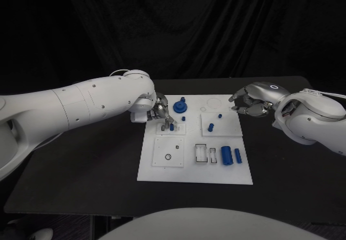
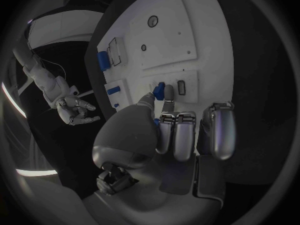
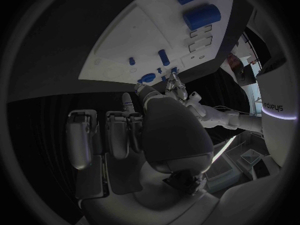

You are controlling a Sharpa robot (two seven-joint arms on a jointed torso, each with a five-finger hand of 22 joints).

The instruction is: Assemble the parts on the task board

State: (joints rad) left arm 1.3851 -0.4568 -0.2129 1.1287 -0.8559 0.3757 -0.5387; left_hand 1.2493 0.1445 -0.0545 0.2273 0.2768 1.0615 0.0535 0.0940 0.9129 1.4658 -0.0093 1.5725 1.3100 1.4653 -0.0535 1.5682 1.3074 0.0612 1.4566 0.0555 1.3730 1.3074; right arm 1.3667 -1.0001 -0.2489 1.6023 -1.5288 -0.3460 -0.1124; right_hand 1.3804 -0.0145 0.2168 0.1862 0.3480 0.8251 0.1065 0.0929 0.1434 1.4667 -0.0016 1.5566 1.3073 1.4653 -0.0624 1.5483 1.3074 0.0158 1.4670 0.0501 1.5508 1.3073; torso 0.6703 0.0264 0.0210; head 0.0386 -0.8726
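White task board [image 1: 162,172] lay at the middle of the black table [image 1: 79,165]. Left hand [image 1: 157,113] was over the board's far left block, its fingertips [image 2: 167,91] pinching a small blue peg [image 2: 159,90] that stood upright at a slot in that block; the remaining fingers were curled beside it. A second dark slot lay just beside the peg. Right hand [image 1: 252,101] hung off the board's far right corner, above the table, fingers curled inward and nothing seen in them. Parts on the board: a blue round gear-like piece [image 1: 180,105] near the far edge, just beside the left hand; a small blue stud [image 1: 183,119] in front of it; a blue peg [image 1: 211,127] standing in the right raised block; a thick blue cylinder [image 1: 226,155] and a thinner blue rod [image 1: 238,155] lying side by side near the right edge; two rectangular empty frames [image 1: 206,153] just left of the cylinder.
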